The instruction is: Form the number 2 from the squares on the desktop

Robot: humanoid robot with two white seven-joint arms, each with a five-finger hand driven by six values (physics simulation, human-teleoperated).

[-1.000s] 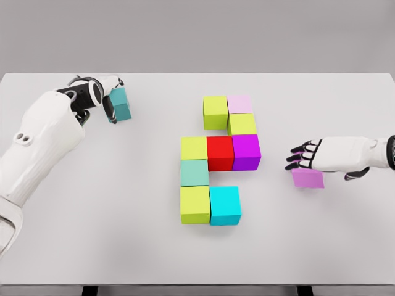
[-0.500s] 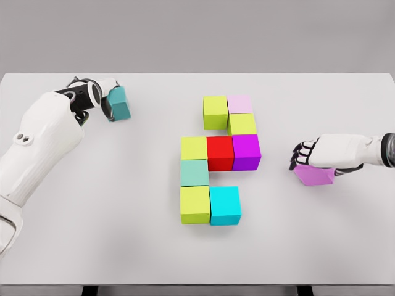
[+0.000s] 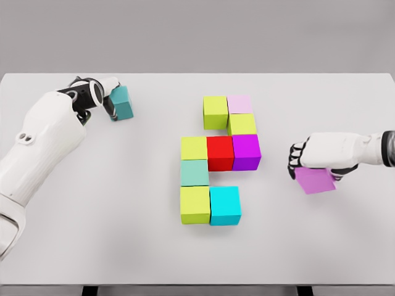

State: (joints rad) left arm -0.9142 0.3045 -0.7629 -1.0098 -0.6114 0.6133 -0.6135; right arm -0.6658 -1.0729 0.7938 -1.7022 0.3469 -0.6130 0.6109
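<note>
Several coloured cubes form a block figure at the table's middle: a lime cube and pale pink cube on top, then lime, a row of lime, red and magenta, a sea-green cube, and lime with cyan at the bottom. My right hand is shut on a violet cube, tilted, right of the figure. At the far left my left hand is shut on a teal cube.
The white table runs the full width of the view, with its front edge near the bottom. Both white arms reach in from the sides.
My right hand has closed over the violet cube and tipped it up at an angle. The left hand with the teal cube has barely shifted.
</note>
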